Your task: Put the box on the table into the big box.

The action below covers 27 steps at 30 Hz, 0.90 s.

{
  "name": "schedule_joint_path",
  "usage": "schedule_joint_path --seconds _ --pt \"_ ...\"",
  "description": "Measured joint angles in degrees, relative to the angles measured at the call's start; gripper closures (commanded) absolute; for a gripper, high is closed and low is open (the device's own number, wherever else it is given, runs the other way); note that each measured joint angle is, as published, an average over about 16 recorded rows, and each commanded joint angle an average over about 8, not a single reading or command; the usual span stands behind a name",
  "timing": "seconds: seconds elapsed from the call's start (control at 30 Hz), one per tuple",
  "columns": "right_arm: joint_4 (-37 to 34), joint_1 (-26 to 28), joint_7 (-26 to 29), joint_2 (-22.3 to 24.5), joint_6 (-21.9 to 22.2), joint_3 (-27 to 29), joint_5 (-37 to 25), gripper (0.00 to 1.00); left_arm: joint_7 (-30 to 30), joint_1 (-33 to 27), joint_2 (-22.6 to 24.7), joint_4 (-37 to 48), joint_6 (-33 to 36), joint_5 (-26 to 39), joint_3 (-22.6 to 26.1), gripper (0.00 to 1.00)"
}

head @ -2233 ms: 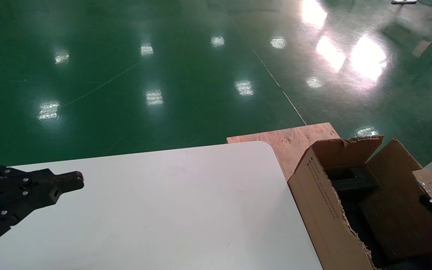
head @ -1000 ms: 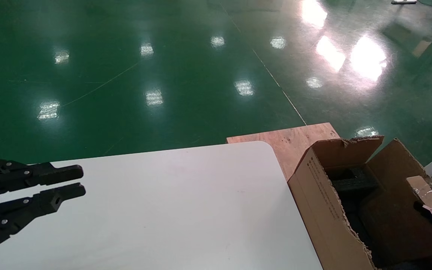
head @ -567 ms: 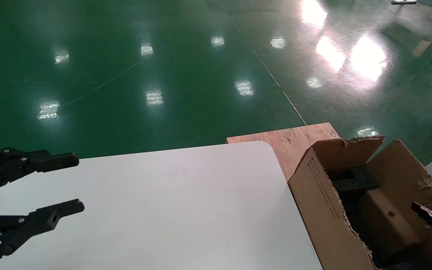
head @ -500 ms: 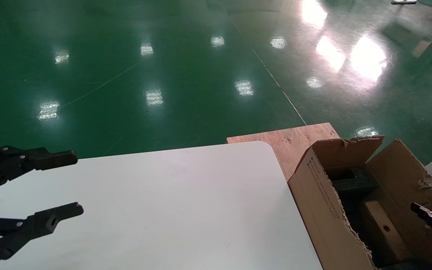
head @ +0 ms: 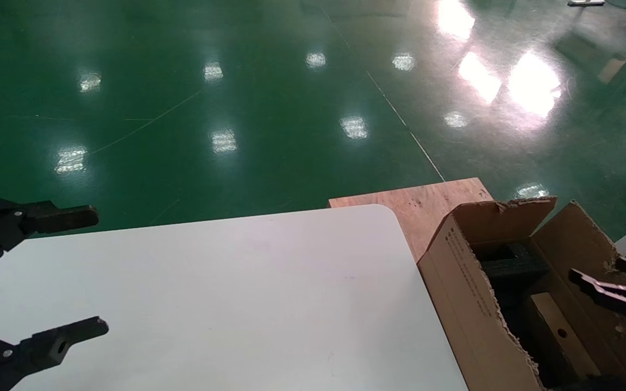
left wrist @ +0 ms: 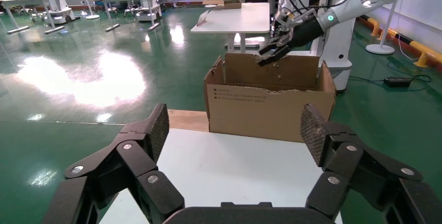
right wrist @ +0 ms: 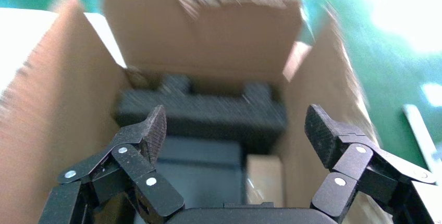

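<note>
The box [head: 560, 334], a light-brown block with a small round hole, lies inside the big box [head: 462, 282] beside dark foam [head: 511, 266]. My right gripper [head: 597, 268] hovers open and empty above the carton's opening. In the right wrist view the gripper [right wrist: 237, 130] is open, with the box [right wrist: 263, 179] below it next to the foam [right wrist: 203, 114]. My left gripper [head: 87, 271] is wide open and empty over the left side of the white table [head: 248, 293]. In the left wrist view this gripper [left wrist: 235, 130] faces the big box [left wrist: 268, 104].
A flat plywood board [head: 427, 206] lies under the big box, behind the table's rounded corner. Green glossy floor surrounds the table. The carton's torn flaps [head: 508, 209] stand up around its opening. Other tables and robots [left wrist: 245, 18] stand far behind.
My right gripper opened and let go of the box, which dropped into the big box; the gripper then rose a little. My left gripper went from shut to wide open.
</note>
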Motion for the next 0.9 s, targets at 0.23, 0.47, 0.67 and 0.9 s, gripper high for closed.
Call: schedule_joint_path --seconds 0.23,0.47,0.67,0.9 --pt "9.99 -1.21 -0.70 -2.56 1.01 2.01 0.39 0.00 0.01 -0.01 0.00 0.01 0.00 -0.01 0.01 0.00" --pt "21.51 -1.79 -0.74 -5.40 4.20 3.24 0.04 0.00 0.01 -0.01 0.00 0.01 0.00 -0.01 0.02 0.00" --pt "29.22 -1.78 -0.85 -7.86 7.57 3.56 -0.38 0.00 0.02 0.00 -0.01 0.01 -0.01 -0.02 0.02 0.00" --pt "32.36 -1.64 -1.21 -9.27 9.42 3.62 -0.64 0.00 0.02 0.00 -0.02 0.02 -0.02 -0.02 0.02 0.00"
